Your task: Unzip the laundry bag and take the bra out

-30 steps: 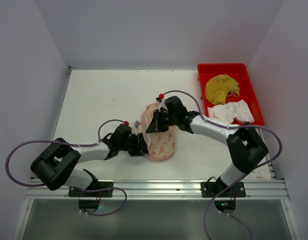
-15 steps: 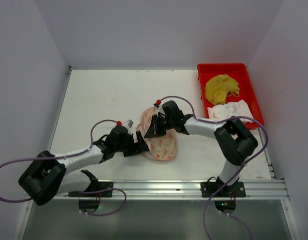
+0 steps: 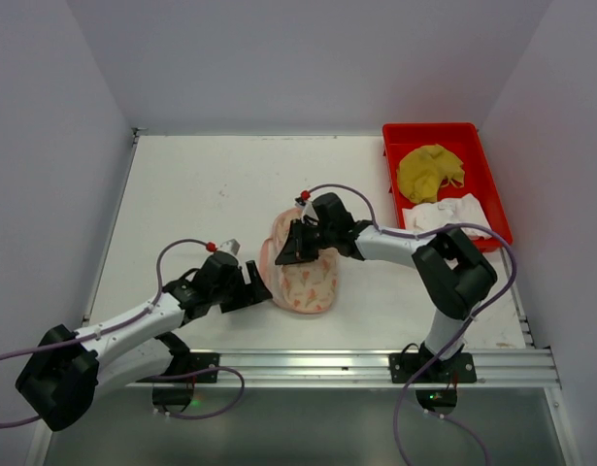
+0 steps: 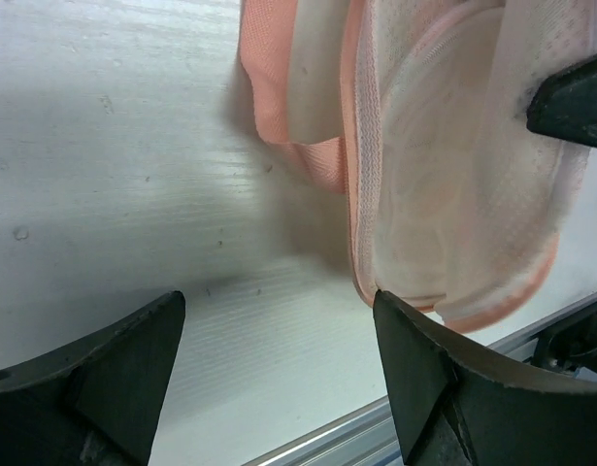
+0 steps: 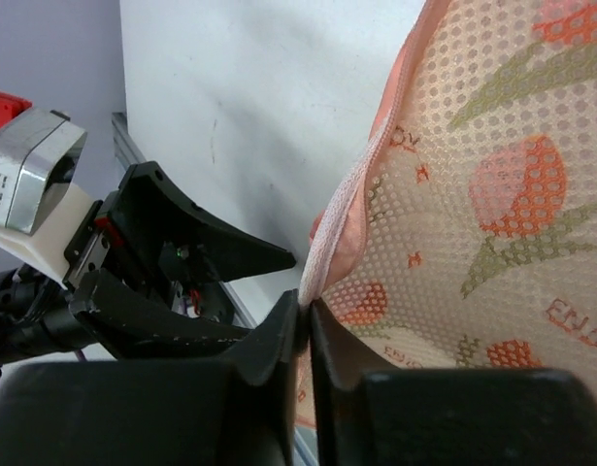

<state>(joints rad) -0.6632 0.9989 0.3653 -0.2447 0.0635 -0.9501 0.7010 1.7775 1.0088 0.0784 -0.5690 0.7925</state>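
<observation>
The laundry bag [image 3: 305, 275] lies at the table's middle front, beige mesh with orange and green motifs [image 5: 492, 194]. In the left wrist view its side gapes, showing whitish lining [image 4: 453, 194]. Salmon-pink fabric [image 4: 267, 87], the bag's own strap, shows at its left side. My right gripper [image 3: 291, 249] is shut on the bag's pink zipper edging [image 5: 351, 209], pinched between its fingertips [image 5: 305, 313]. My left gripper [image 3: 251, 289] stands open just left of the bag, apart from it. Only bare table lies between its fingers [image 4: 279, 359].
A red tray [image 3: 484, 136] at the back right holds a yellow cloth [image 3: 429, 172] and a white cloth [image 3: 448, 216]. A metal rail [image 3: 308, 364] runs along the table's near edge, close behind the left gripper. White walls close in the table.
My left gripper has let go of the bag, opened, and drawn away left. My right gripper keeps its pinch and has shifted the bag slightly left.
</observation>
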